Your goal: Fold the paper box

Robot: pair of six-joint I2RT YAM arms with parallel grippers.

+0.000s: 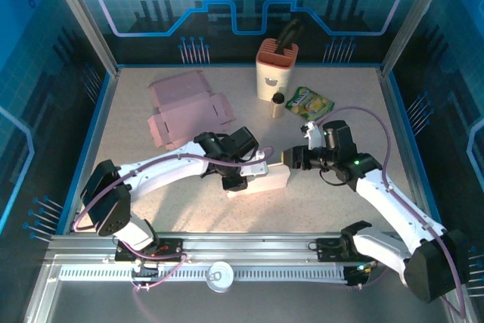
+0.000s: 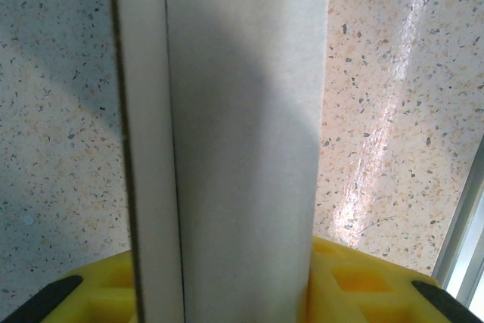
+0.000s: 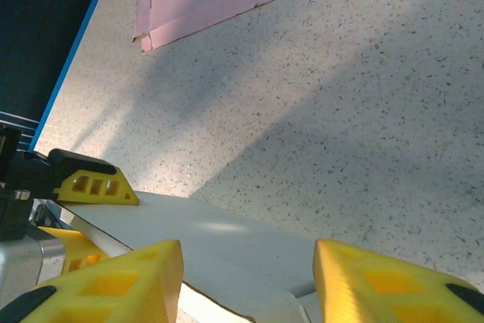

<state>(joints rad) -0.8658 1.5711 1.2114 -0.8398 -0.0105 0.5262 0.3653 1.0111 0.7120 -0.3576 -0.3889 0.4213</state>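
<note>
in the middle of the worktop (image 1: pixel 355 119): both end effectors meet at one white paper box (image 1: pixel 266 180), one at each end.
left end effector (image 1: pixel 235 178): its yellow fingers (image 2: pixel 355 285) sit against both sides of the box's panel, which fills the gap between them; it looks clamped on the box's left end.
right end effector (image 1: pixel 292 158): fingers (image 3: pixel 113 285) stand apart with the box's right end between them; whether they press on it i cannot tell.
white paper box: long and already raised into shape, held up above the worktop between the two arms.
pink blank (image 1: pixel 185 111): unfolded and flat, well apart behind the left arm.
step in hand: by my judgement, a late one, working the right end shut while the left holds the box steady.
next move calls for: a firm left hold, and a gentle, square push from the right so the end flap seats without crushing the thin walls.
</note>
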